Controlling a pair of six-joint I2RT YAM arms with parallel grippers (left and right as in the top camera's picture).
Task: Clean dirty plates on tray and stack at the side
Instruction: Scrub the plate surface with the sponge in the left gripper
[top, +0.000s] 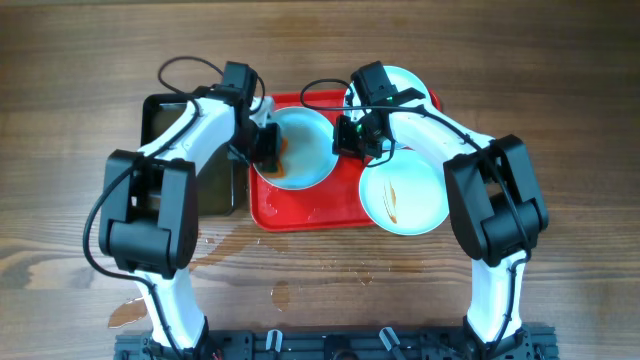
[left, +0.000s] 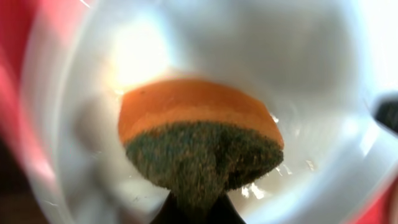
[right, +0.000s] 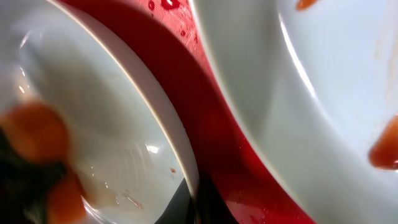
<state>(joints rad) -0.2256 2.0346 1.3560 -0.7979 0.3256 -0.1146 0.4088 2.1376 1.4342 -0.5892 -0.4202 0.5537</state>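
On the red tray (top: 300, 212) a pale plate (top: 308, 150) is tilted. My right gripper (top: 346, 135) is shut on its right rim; the right wrist view shows the fingers (right: 194, 202) either side of that rim (right: 158, 118). My left gripper (top: 268, 150) is shut on an orange and green sponge (left: 199, 137), pressed inside the plate (left: 292, 68). A second plate (top: 403, 195) with a brown smear lies at the tray's front right. A third plate (top: 408, 82) lies at the back right, partly hidden under my right arm.
A smaller black tray (top: 165, 110) lies left of the red tray, mostly under my left arm. Water puddles (top: 282, 295) and a brownish wet patch (top: 125, 315) lie on the wooden table near the front. The right wrist view shows wet red tray floor (right: 242, 162).
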